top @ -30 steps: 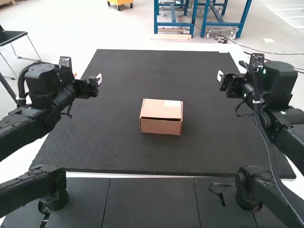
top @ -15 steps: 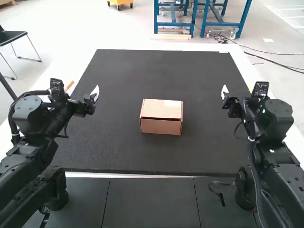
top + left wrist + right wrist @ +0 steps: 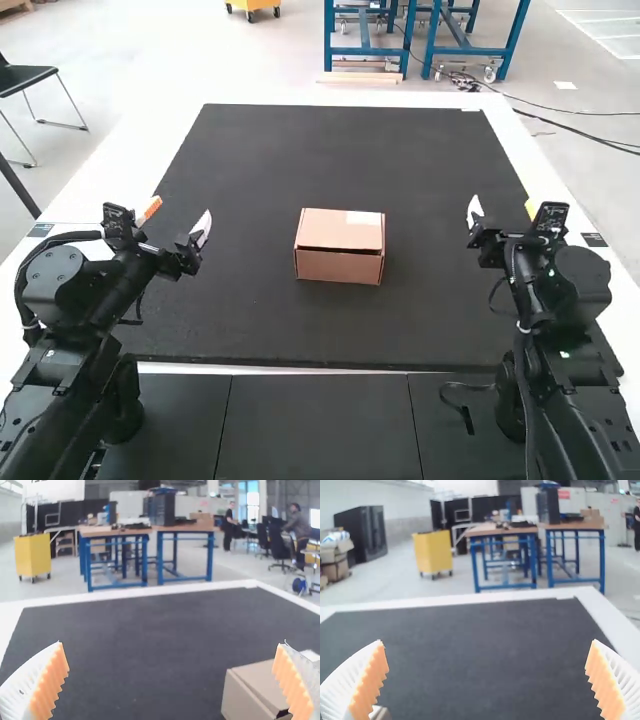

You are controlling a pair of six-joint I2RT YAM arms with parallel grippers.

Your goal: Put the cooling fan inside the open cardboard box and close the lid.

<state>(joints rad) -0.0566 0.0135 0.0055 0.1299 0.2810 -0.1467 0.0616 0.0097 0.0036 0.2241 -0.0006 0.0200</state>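
The left gripper [image 3: 177,217] sits at 9 o'clock on the mat [image 3: 340,150], fingers spread wide and empty. The right gripper [image 3: 500,212] mirrors it at 3 o'clock. Both are still moving back from finished work. Between them the cardboard box [image 3: 339,246] lies lid shut, long axis 9-to-3, front flap facing 6 o'clock, the cooling fan presumably inside.

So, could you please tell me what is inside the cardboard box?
The cardboard box stands on the black mat with its lid shut, so its inside is covered and the contents cannot be seen. A pale label shows on top.
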